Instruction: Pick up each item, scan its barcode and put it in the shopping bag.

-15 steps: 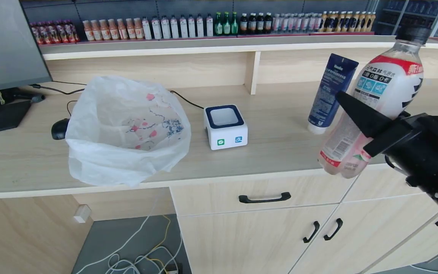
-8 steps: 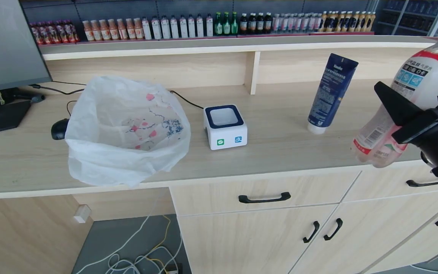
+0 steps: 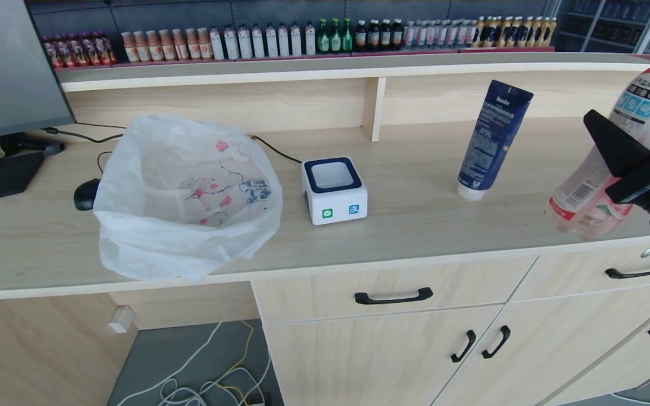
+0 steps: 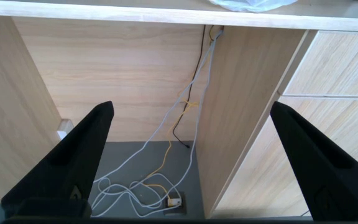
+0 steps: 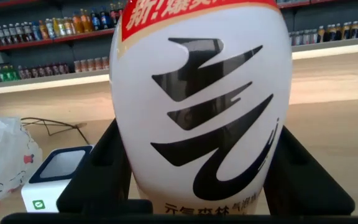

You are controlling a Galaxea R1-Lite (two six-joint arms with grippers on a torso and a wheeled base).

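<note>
Since the barcode probably has to face the scanner, the right gripper clasps the bottle around its middle, tilted, over the right end of the counter. The bag stands open on the left to receive items. The left gripper hangs spread and empty in front of the counter. A tube stands left of the bottle.

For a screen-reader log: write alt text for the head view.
The right gripper holds a tilted white-and-pink plastic drink bottle at the right end of a light wooden counter. On the counter stand a dark blue tube, a white cube-shaped scanner and an open white plastic shopping bag.
</note>
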